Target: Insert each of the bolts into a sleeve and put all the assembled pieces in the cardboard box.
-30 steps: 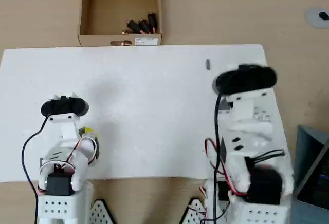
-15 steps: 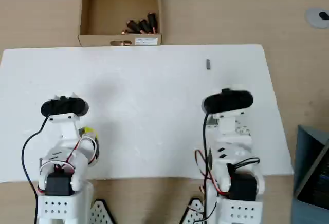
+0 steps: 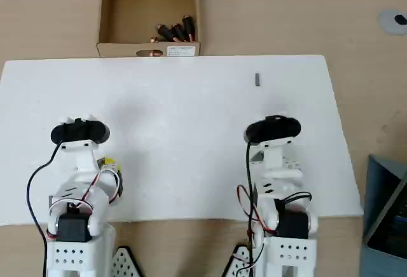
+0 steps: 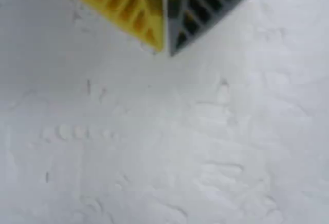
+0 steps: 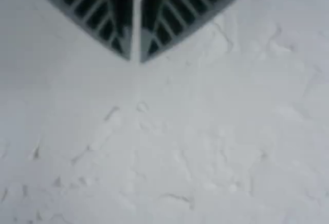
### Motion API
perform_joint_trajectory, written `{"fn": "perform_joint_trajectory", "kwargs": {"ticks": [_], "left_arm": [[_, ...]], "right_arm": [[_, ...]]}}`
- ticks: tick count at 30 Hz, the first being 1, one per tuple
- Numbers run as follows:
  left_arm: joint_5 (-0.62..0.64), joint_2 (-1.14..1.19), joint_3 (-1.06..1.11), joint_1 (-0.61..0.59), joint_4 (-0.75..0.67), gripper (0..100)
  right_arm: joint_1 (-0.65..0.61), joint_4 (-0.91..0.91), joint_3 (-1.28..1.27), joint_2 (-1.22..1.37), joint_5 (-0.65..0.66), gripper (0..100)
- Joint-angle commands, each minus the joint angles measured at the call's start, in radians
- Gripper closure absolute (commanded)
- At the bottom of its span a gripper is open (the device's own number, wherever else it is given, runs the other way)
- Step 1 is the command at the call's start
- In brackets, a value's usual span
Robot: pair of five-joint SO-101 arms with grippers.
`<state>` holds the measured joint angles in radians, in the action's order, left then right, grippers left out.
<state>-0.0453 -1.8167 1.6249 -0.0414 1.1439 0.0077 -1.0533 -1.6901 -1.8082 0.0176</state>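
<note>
The right gripper (image 5: 134,54), closed and empty, has retracted to its base; assembled pieces (image 3: 175,32) lie in the cardboard box (image 3: 121,49) well ahead, so the task appears complete.

Two robot arms, the left arm (image 3: 79,162) and the right arm (image 3: 273,169), stand at the near edge of one worktop (image 3: 51,29). Each has a single claw: the left claw (image 4: 165,49) and the right claw (image 5: 134,57). One white sheet (image 3: 165,112) covers the middle. One cardboard box (image 3: 105,16) at the far edge holds about four dark pieces (image 3: 175,32), bunched too tightly for a sure count. One copper-coloured piece (image 3: 149,53) lies at its near wall. One small dark piece (image 3: 257,79) lies alone on the sheet. One dark bin (image 3: 385,207) sits at the right edge.
</note>
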Motion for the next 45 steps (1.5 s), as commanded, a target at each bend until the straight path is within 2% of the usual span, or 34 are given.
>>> {"fn": "perform_joint_trajectory", "kwargs": {"ticks": [1, 45], "left_arm": [[-0.002, -0.007, -0.005, -0.002, 0.002, 100], [-0.002, -0.007, -0.005, -0.002, 0.002, 100]], "right_arm": [[0.007, 0.011, 0.002, -0.111, 0.005, 98.9], [0.012, -0.014, 0.002, -0.111, 0.003, 98.8]]}}
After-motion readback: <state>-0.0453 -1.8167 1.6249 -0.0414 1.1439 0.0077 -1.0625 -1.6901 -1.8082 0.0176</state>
